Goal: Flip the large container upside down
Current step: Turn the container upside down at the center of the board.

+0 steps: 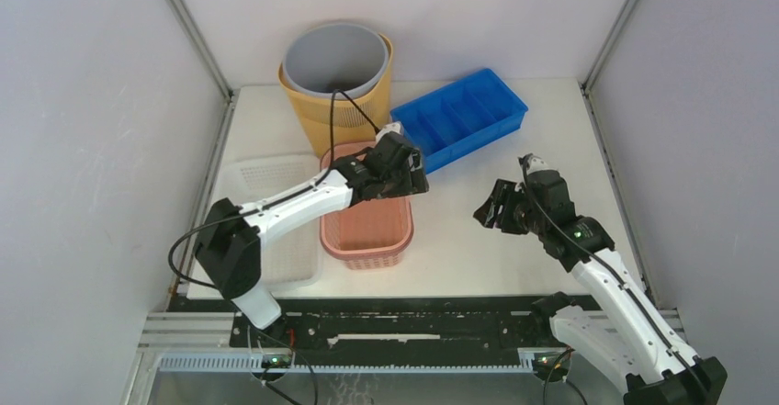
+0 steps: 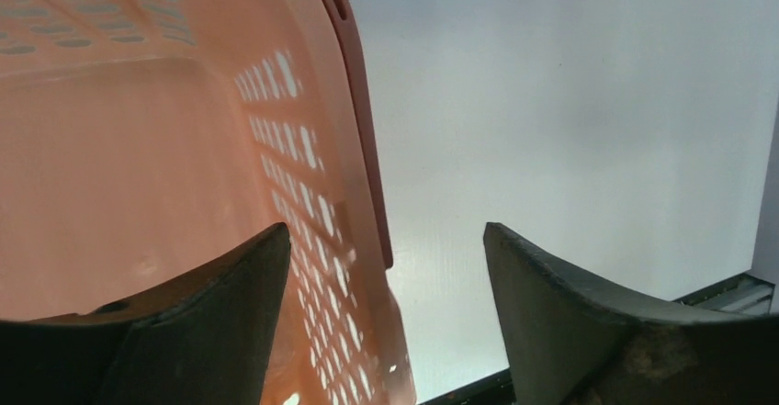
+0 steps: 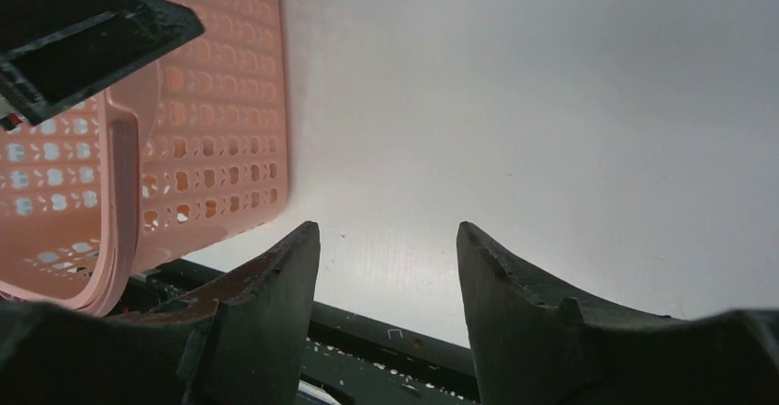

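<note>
A pink perforated basket (image 1: 367, 232) stands upright, open side up, at the table's middle. My left gripper (image 1: 410, 172) is open at the middle of the basket's right wall. In the left wrist view (image 2: 386, 230) its jaws straddle the basket's right wall (image 2: 312, 185), one finger inside and one outside, with a gap on both sides. My right gripper (image 1: 487, 208) is open and empty, to the right of the basket and apart from it. In the right wrist view (image 3: 386, 226) it is over bare table, with the basket (image 3: 211, 102) at the left.
A tall yellow basket (image 1: 344, 118) with a grey bucket (image 1: 335, 56) nested in it stands at the back. A blue divided tray (image 1: 459, 116) lies at the back right, close to the left gripper. A white basket (image 1: 276, 205) lies left of the pink one.
</note>
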You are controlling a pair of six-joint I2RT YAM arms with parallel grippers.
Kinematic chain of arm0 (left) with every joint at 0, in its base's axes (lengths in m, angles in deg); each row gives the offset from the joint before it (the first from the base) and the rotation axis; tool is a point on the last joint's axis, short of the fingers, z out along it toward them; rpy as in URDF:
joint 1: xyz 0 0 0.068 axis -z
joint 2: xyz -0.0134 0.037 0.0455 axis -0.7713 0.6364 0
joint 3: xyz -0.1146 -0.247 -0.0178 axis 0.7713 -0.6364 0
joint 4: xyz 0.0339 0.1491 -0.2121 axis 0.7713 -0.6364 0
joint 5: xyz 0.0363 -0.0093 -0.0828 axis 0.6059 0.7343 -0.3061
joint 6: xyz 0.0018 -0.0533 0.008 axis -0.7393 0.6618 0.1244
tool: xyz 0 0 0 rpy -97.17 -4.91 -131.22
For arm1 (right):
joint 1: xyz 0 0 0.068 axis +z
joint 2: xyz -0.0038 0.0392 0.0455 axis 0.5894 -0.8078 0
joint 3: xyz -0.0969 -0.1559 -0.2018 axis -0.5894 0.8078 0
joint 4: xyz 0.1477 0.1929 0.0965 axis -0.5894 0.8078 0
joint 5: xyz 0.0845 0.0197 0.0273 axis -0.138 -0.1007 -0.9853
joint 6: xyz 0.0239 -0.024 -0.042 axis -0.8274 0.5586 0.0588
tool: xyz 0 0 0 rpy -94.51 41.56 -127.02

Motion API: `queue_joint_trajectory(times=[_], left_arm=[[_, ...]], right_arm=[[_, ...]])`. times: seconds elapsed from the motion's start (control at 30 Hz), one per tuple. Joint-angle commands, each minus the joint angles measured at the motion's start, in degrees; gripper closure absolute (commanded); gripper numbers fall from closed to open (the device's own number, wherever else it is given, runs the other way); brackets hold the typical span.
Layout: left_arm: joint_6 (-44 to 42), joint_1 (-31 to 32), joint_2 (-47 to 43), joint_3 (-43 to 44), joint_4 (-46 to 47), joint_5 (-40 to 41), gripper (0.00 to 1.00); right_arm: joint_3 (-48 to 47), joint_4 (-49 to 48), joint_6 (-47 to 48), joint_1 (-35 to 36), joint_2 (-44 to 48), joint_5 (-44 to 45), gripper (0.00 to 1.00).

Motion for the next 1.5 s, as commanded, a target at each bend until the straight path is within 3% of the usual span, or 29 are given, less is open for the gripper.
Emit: queue_joint_trajectory(times=[0.0, 0.33, 0.53, 0.97, 1.47], left_arm=[[0.0, 1.4, 2.5, 4.3, 0.0, 3.7, 0.24], [-4.0, 2.7, 2.4, 5.6, -5.5, 8.4, 0.62], [-6.9, 2.8, -0.2, 6.0, -9.9, 10.3, 1.0], [-7.5, 3.6, -8.8, 11.4, -11.5, 2.6, 1.0], [-1.3, 3.7, -10.1, 9.6, 7.8, -13.5, 1.0]], right_arm=[[0.3, -2.9, 1.2, -0.4, 1.1, -2.0, 0.36], [2.6, -4.7, 0.4, -0.4, 1.0, -5.6, 0.38], [3.3, -2.9, -0.3, -0.5, 3.4, -6.2, 0.4], [-1.2, 1.9, 0.1, -0.5, 7.7, -6.1, 0.41], [-8.9, 8.6, 1.4, -1.7, 10.4, -2.5, 0.41]])
